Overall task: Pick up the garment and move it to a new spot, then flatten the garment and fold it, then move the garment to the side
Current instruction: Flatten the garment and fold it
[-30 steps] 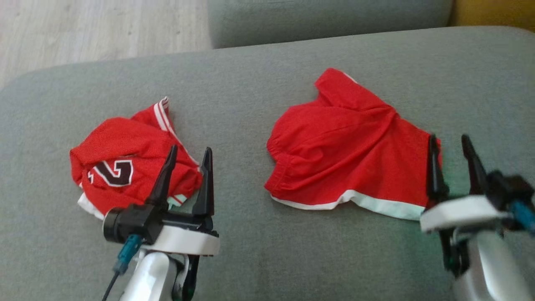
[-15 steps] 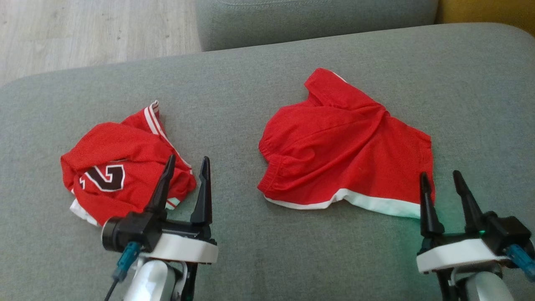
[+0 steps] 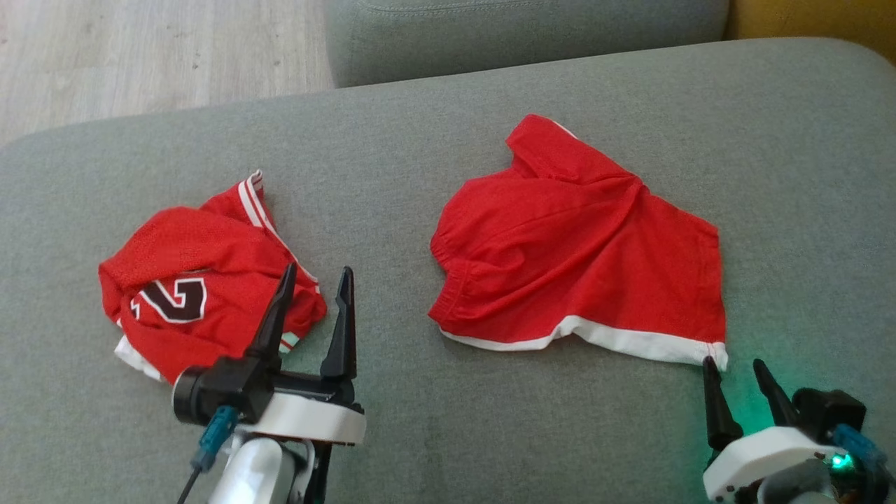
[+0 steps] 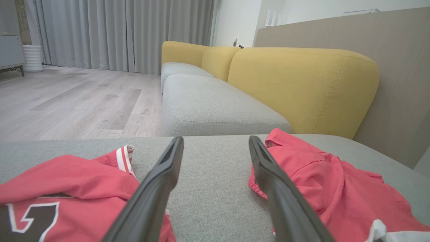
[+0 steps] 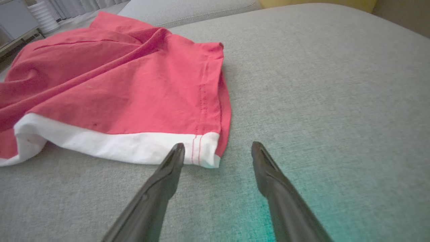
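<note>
Red shorts (image 3: pixel 581 252) with a white hem lie spread but wrinkled right of centre on the grey cushion (image 3: pixel 448 434). They also show in the right wrist view (image 5: pixel 117 84) and the left wrist view (image 4: pixel 322 178). A crumpled red jersey (image 3: pixel 182 259) with a dark number lies at the left, also seen from the left wrist (image 4: pixel 67 178). My left gripper (image 3: pixel 316 273) stands open and empty beside the jersey's right edge, over bare cushion (image 4: pixel 215 139). My right gripper (image 3: pixel 733 364) is open and empty, just short of the hem's near right corner (image 5: pixel 218 145).
A second grey seat cushion (image 3: pixel 525 35) adjoins at the far side, with wooden floor (image 3: pixel 140 56) beyond the far left edge. A yellow backrest (image 4: pixel 302 87) rises along the right side of the sofa. Bare cushion separates the two garments.
My right gripper has drawn back from the shorts' right edge toward me, still open. The head camera shifted slightly. The left gripper has hardly moved.
</note>
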Controlling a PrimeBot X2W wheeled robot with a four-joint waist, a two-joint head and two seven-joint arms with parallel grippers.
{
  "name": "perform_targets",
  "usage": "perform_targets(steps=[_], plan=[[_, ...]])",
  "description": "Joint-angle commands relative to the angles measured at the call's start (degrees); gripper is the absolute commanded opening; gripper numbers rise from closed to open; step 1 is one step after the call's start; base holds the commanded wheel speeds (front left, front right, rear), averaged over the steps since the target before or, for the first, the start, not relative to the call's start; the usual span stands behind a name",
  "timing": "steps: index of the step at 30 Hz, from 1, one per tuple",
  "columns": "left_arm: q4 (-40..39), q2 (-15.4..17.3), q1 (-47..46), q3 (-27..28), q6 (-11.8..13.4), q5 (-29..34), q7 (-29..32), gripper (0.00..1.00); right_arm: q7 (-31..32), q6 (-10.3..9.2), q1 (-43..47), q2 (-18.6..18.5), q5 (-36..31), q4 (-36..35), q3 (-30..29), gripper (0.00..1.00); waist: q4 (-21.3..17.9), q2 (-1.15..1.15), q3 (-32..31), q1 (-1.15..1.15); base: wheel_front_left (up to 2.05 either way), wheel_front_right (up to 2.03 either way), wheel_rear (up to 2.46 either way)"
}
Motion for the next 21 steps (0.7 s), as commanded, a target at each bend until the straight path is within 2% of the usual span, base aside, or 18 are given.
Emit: perform_targets(steps=[1, 16, 17, 18, 19, 20, 21], plan=[[-1.6, 0.0, -2.0, 1.4, 0.2, 0.1, -0.5, 1.0, 0.1, -0.03, -1.3, -0.4, 0.3, -1.1, 1.7, 1.0, 0.1, 0.0, 0.2, 0.0, 0.0, 0.0, 0.0], [-1.2, 0.0, -2.9, 1.6, -0.1, 0.7, -0.5, 1.0, -0.1, -0.03, -3.8, -0.4, 0.3, 1.5, 3.9, 1.0, 0.8, 0.0, 1.9, 0.0, 0.0, 0.0, 0.0], [-1.1, 0.0, -2.9, 1.6, -0.1, 0.8, -0.5, 1.0, -0.2, -0.03, -3.8, -0.4, 0.3, 1.7, 4.1, 0.87, 0.8, 0.0, 1.8, 0.0, 0.0, 0.0, 0.0], [-1.0, 0.0, -2.8, 1.7, -0.1, 0.8, -0.5, 1.0, -0.4, -0.03, -3.9, -0.4, 0.0, 1.8, 4.2, 0.49, 0.7, 0.0, 1.7, 0.0, 0.0, 0.0, 0.0], [-0.9, 0.0, -2.8, 1.7, -0.2, 0.8, -0.5, 1.0, -0.6, -0.03, -4.0, -0.4, -0.3, 1.8, 4.1, 0.31, 0.7, 0.0, 1.7, 0.0, 0.0, 0.0, 0.0], [-0.8, 0.0, -2.8, 1.8, -0.3, 0.8, -0.5, 1.0, -0.9, -0.03, -4.0, -0.4, -0.6, 1.8, 4.0, 0.0, 0.6, 0.0, 1.6, 0.0, 0.0, 0.0, 0.0], [-0.7, 0.0, -2.7, 1.8, -0.3, 0.9, -0.5, 1.0, -1.1, -0.03, -4.0, -0.4, -1.1, 1.7, 3.9, 0.0, 0.5, 0.0, 1.4, 0.0, 0.0, 0.0, 0.0]])
